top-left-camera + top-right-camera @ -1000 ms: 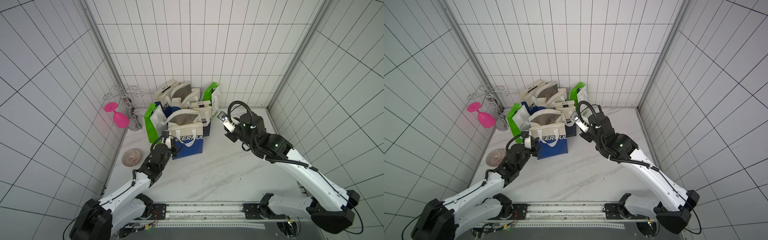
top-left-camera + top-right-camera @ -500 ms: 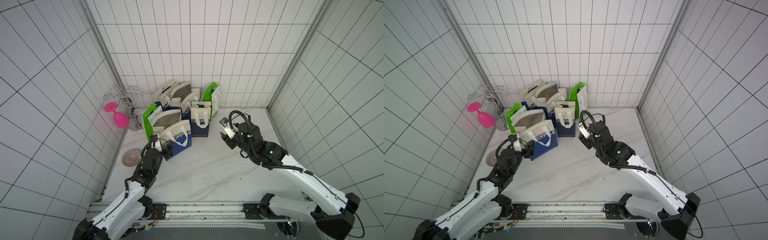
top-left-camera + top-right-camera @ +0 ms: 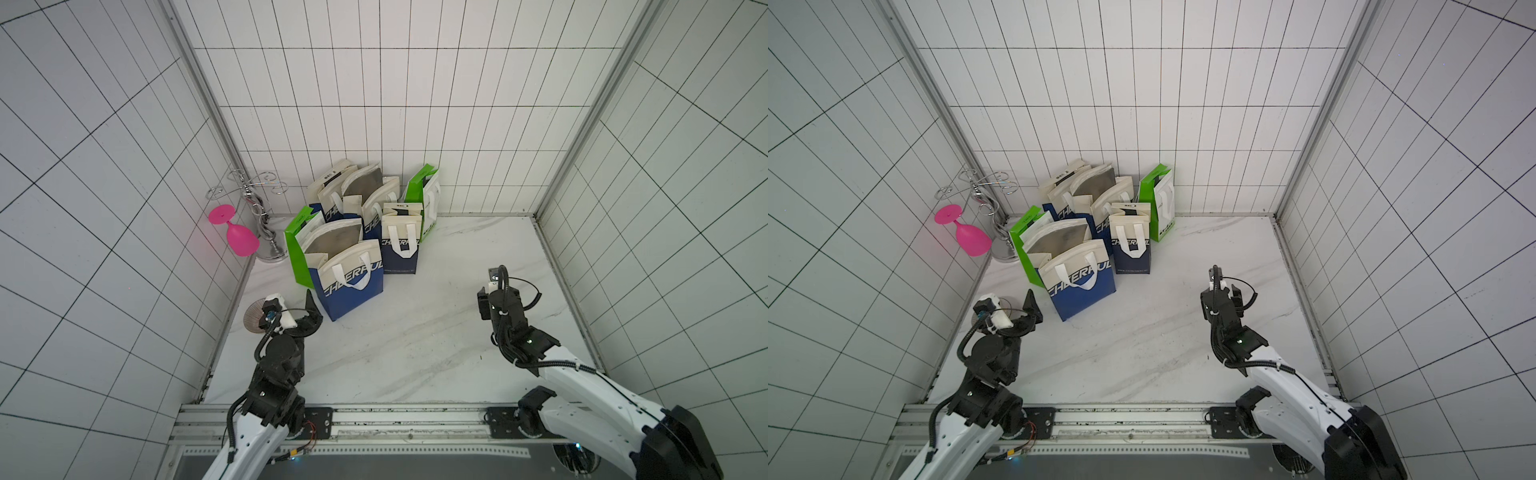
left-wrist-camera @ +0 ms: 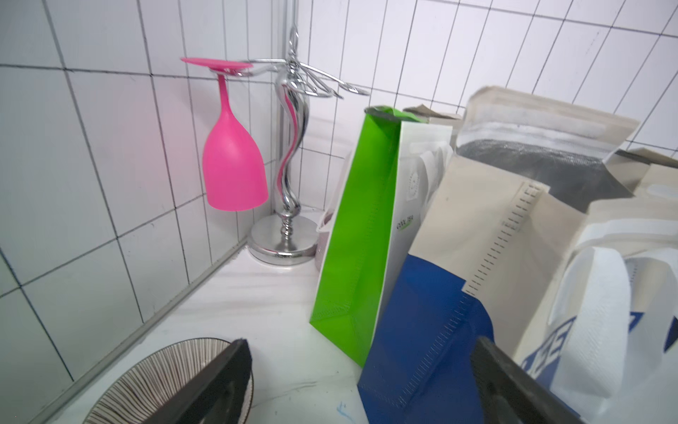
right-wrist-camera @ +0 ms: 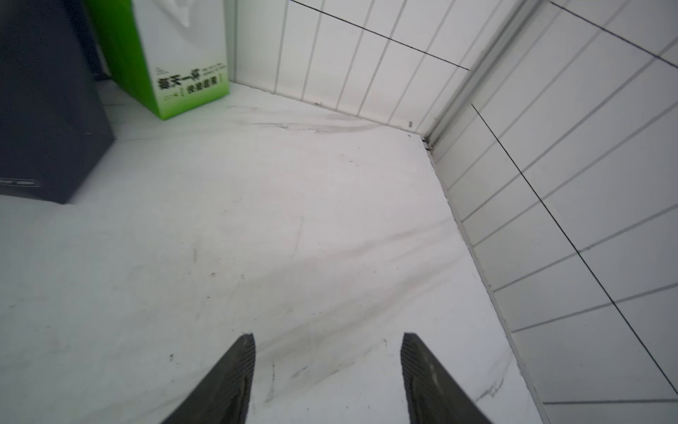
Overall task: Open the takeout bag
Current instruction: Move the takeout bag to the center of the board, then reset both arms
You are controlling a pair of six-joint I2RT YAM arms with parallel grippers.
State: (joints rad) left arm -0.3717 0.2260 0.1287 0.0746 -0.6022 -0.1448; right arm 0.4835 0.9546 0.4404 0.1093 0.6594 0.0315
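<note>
Release has just happened: the left gripper [image 4: 359,343] and right gripper [image 5: 327,336] have both let go and drawn back toward the table's [image 3: 415,345] front edge, jaws spread and empty. The takeout bag [image 3: 352,286] now stands unaided near the back-left corner, just ahead of the other bags [image 3: 365,195]. Its long axis is upright, mouth gaping upward and printed face toward the front edge, so opening looks essentially done.

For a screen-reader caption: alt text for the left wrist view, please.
The open left gripper faces a blue-and-cream takeout bag beside a green bag. Behind, a pink wine glass hangs upside down from a chrome rack; a striped bowl lies nearby.
</note>
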